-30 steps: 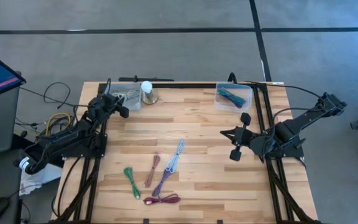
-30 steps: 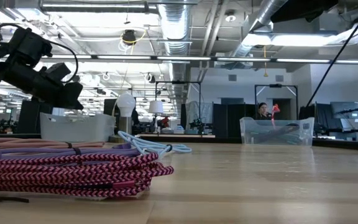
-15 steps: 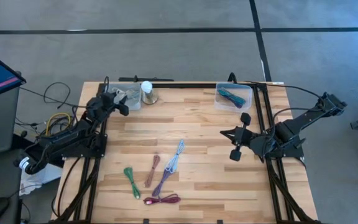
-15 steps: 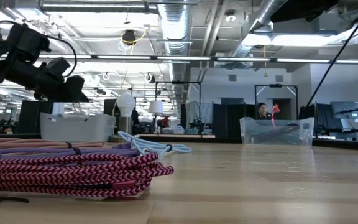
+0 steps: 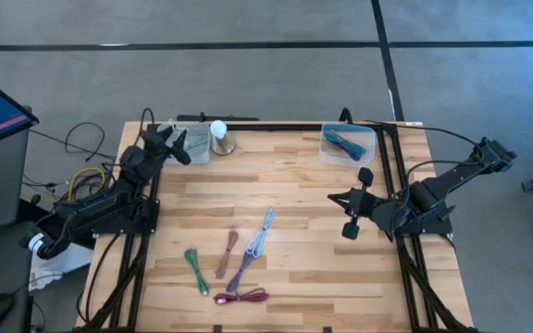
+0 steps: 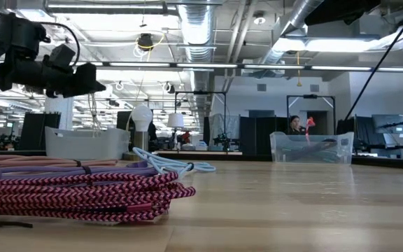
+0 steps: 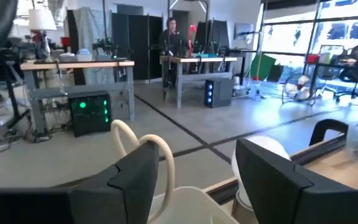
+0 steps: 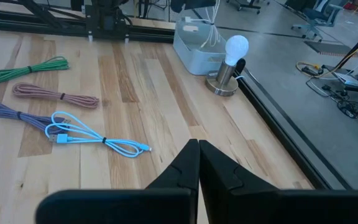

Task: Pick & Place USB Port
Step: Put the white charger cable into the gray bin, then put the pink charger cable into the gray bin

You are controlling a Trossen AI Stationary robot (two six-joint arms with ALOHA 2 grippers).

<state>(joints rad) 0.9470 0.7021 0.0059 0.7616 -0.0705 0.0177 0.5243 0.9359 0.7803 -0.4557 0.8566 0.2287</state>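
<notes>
Several coiled USB cables lie on the wooden table near its front: green, brown, light blue, purple and magenta. At the far left stands a clear bin from which a white cable loop sticks up. My left gripper hovers open over this bin, pointing roughly level in the low view. In the left wrist view the loop shows between and beyond its fingers. My right gripper waits shut above the table's right half.
A lamp with a white bulb stands right next to the left bin. A second clear bin with cables sits at the far right. Black frame rails run along the table's far edge and both sides. Bare wood lies between the arms.
My left gripper has risen above the left bin and moved a little toward the table's far edge. It has tipped up from slanting downward to about level. The cables on the table and my right arm have stayed put.
</notes>
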